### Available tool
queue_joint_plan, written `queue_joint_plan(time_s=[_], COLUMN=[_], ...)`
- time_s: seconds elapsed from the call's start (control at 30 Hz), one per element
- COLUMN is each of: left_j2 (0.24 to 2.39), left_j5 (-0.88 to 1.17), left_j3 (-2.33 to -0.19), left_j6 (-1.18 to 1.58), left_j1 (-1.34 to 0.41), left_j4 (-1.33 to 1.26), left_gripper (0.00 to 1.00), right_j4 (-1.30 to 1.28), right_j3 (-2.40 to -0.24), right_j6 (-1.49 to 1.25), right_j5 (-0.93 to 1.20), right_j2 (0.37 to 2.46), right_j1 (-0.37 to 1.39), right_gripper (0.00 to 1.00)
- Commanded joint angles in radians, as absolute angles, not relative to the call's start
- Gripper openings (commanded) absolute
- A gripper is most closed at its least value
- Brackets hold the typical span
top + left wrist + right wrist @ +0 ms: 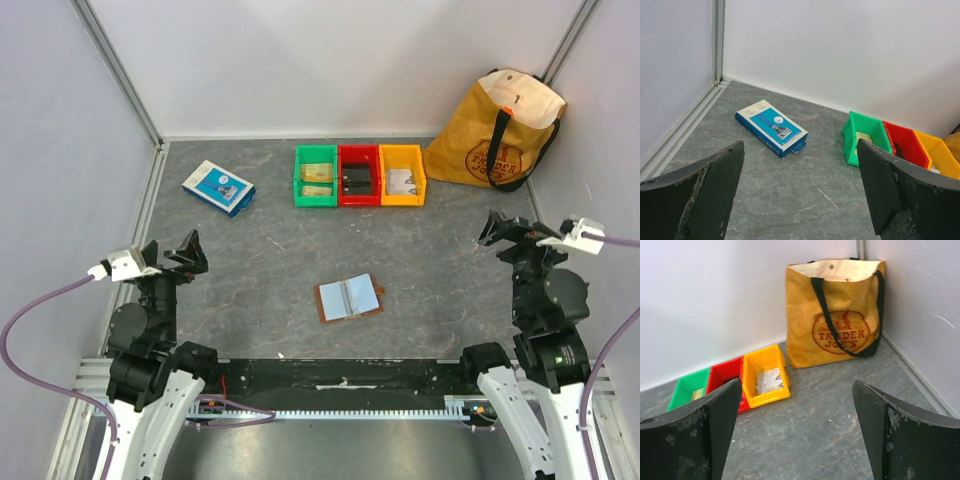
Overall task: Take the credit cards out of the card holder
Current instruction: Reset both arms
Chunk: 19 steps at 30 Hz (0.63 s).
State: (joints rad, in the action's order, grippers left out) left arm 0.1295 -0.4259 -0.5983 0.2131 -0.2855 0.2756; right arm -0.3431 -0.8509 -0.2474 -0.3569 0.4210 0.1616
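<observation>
Overhead, one card holder (349, 298) lies open and flat near the middle of the table's (250, 270) near edge; only this view shows it. Both arms stand bent at the left and right edges, the left gripper (178, 252) and right gripper (506, 232) raised, jaws spread wide on nothing. Three bins line the far edge; the green bin (315, 202) holds what look like two tan credit cards (318, 189). From the left wrist, one blue-and-white box (772, 128) lies toward the far left corner. From the right wrist, one tote bag (837, 310) stands in the far right corner, beside the yellow bin (771, 396).
</observation>
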Motion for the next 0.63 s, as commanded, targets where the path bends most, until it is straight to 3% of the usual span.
queue_joint_plan(time_s=[0.0,0.27,0.6], left_j2=[0.112,0.133,0.130], left_j5=[-0.459,-0.442,-0.423], left_j3=[-0.584,-0.580,-0.572], left_j6=[0.238,0.238,0.235], left_j1=[-0.278,-0.281,-0.278], left_j4=[0.224,0.222,0.212], left_gripper=[0.99,0.99,0.99], right_j4=[-0.210,-0.051,-0.040], right_j3=[-0.708,-0.500,-0.492], right_j6=[-0.196,-0.135,-0.144], right_j5=[-0.602,-0.684,-0.660], right_j2=[0.299,0.075,0.086], right_j1=[0.218,0.265,0.273], right_gripper=[0.98,0.98,0.98])
